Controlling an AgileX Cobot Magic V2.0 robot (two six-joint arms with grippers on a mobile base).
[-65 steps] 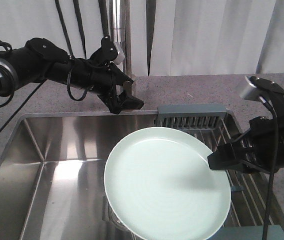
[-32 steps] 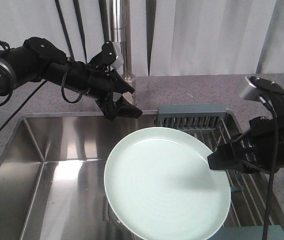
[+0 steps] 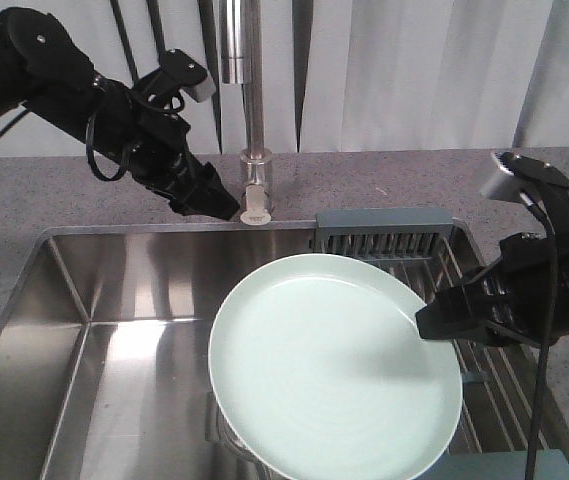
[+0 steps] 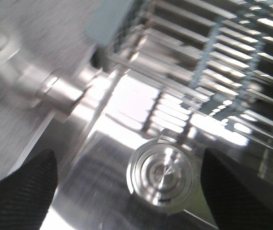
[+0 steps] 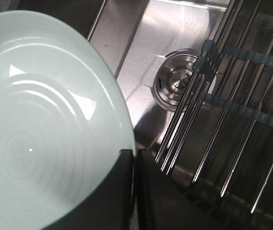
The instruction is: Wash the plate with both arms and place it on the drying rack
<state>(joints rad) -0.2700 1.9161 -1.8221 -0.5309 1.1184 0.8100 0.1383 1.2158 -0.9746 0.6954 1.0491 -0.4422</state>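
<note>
The pale mint-green plate hangs tilted over the sink, its face toward the front camera. My right gripper is shut on its right rim; in the right wrist view the two fingers pinch the plate's edge. My left gripper is open and empty at the sink's back edge, just left of the tap base, apart from the plate. Its fingertips stand wide apart. The drying rack lies across the sink's right end, behind and under the plate; its rods also show in the wrist views.
A steel tap rises from its base on the grey stone counter. The steel sink has a round drain. A white curtain hangs behind.
My left arm has lifted and swung left, taking its gripper from in front of the tap to the tap's left side. The plate and right arm have not moved.
</note>
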